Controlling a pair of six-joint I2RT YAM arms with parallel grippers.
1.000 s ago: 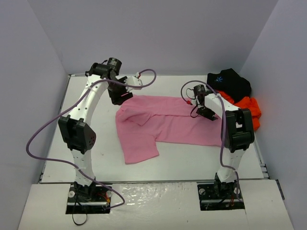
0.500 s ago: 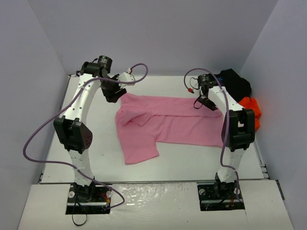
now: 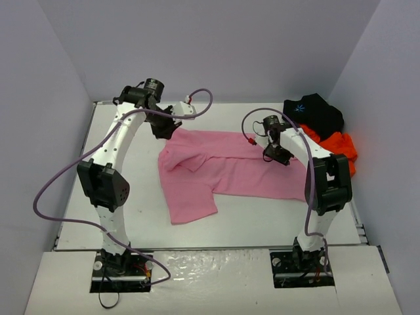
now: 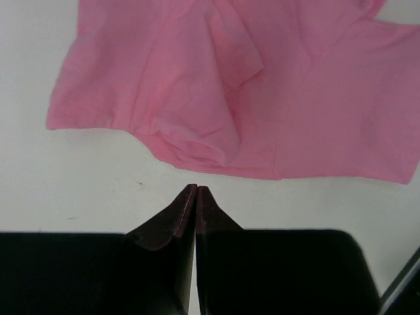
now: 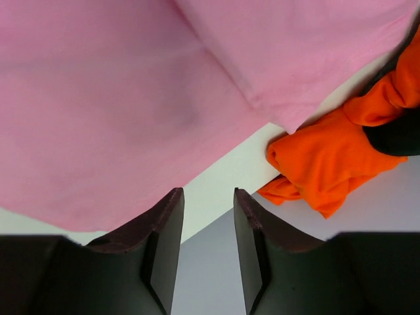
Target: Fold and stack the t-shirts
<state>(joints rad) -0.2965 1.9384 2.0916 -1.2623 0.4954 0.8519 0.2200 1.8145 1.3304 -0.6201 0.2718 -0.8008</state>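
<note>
The pink t-shirt (image 3: 226, 170) lies spread across the middle of the white table, one sleeve (image 3: 190, 207) pointing toward the near edge. In the left wrist view its crumpled far-left edge (image 4: 197, 147) lies just ahead of my left gripper (image 4: 195, 191), which is shut with nothing between its jaws. My left gripper (image 3: 168, 129) hovers at the shirt's far-left corner. My right gripper (image 3: 276, 155) is over the shirt's far right part. Its jaws (image 5: 209, 195) stand a little open and empty above the pink cloth (image 5: 118, 98). The black t-shirt (image 3: 315, 111) and orange t-shirt (image 3: 338, 147) are bunched at the far right.
Grey walls (image 3: 52, 98) close in the table (image 3: 118, 216) on the left, back and right. Purple cables (image 3: 59, 177) loop off both arms. The orange t-shirt (image 5: 328, 164) lies beside the pink shirt's right corner, with the black t-shirt (image 5: 397, 138) against it.
The left gripper has shut and shifted slightly right at the shirt's far-left corner. The right gripper has moved nearer and left over the pink shirt, its jaws narrowing.
</note>
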